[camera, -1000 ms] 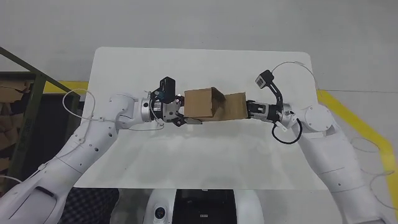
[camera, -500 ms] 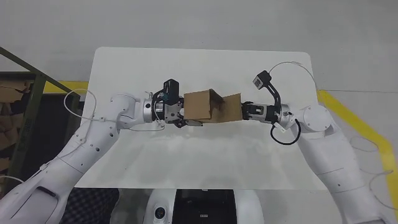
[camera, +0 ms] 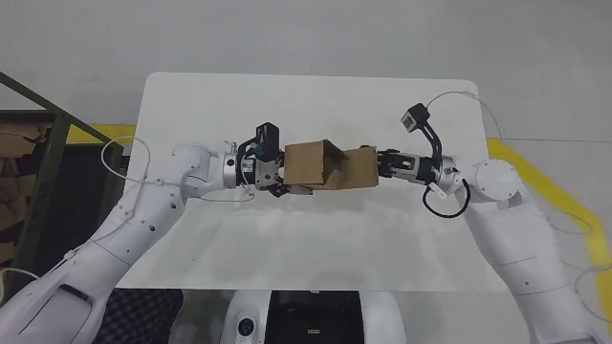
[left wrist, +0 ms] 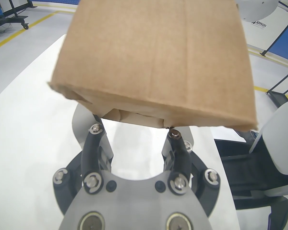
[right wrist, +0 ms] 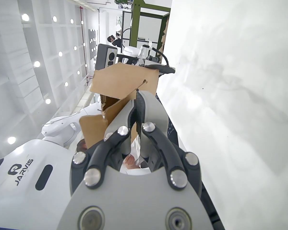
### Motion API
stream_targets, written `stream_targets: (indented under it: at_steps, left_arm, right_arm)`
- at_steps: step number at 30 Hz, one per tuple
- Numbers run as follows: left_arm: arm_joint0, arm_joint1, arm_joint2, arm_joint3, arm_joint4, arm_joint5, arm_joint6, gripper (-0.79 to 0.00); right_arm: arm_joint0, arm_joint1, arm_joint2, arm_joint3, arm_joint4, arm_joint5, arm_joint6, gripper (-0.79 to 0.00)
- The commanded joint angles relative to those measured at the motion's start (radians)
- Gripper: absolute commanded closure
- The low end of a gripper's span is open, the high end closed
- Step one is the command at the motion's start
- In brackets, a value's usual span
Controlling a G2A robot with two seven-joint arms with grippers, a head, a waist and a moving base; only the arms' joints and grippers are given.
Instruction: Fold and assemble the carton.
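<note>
A brown carton hangs over the middle of the white table, between my two grippers. My left gripper is at its left end. In the left wrist view the left gripper has its fingers spread wide, and their tips meet the lower edge of the carton, which hides them. My right gripper is at the right end. In the right wrist view the right gripper is shut on a thin flap of the carton. The carton's inside is partly open towards the right gripper.
Bare table lies in front of and behind the carton. A green metal frame with cardboard stands off the table's left side. A yellow floor line runs past the right edge.
My left gripper has barely moved, still at the carton's end. The right gripper pushed the right flap in and then drew back slightly, so the flap lies flatter.
</note>
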Motion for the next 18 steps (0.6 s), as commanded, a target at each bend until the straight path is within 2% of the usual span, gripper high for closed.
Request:
stream_targets:
  at_steps: [1,8,18]
  left_arm:
    - [0.0,0.0,-0.001,0.001,-0.004,0.0,-0.005,-0.357]
    - [-0.001,0.0,0.001,0.001,-0.013,0.0,-0.031,-0.357]
    - [-0.006,-0.004,0.005,-0.014,-0.008,0.0,-0.059,-0.357]
  right_arm:
    - [-0.011,0.005,0.024,-0.008,0.01,-0.002,0.001,0.0]
    - [-0.033,0.013,0.048,-0.059,0.036,0.016,0.046,0.0]
    - [0.022,-0.004,-0.042,-0.038,0.034,0.026,0.031,0.0]
